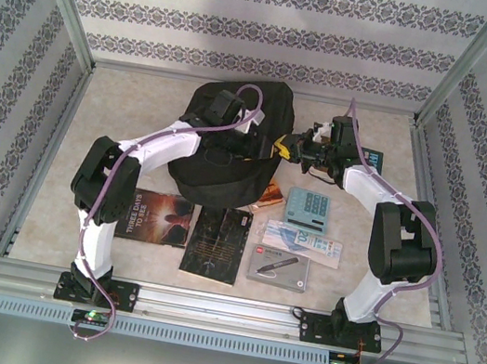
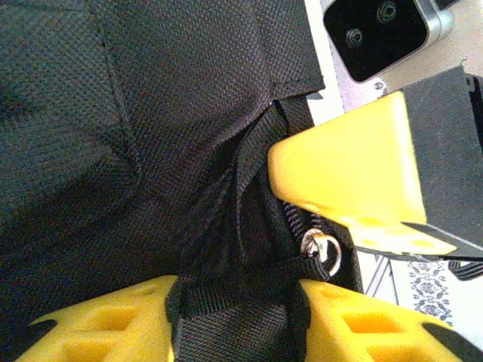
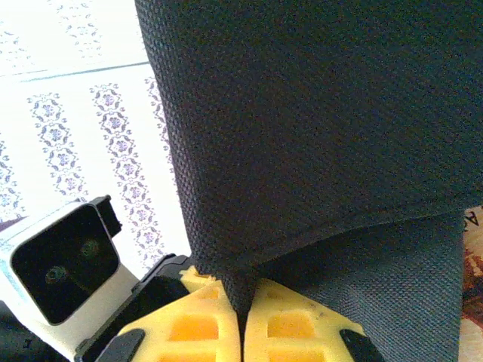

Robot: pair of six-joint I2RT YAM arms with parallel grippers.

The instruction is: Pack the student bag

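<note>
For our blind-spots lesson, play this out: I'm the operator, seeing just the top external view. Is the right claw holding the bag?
Observer: Yes; the right wrist view shows the right claw shut on a fold of the student bag's fabric.
Operator: And the left claw?
Observer: A webbing strap sits between its fingers; it isn't clamped yet.
Operator: The zipper?
Observer: Its metal pull ring lies just beyond that strap.
</note>
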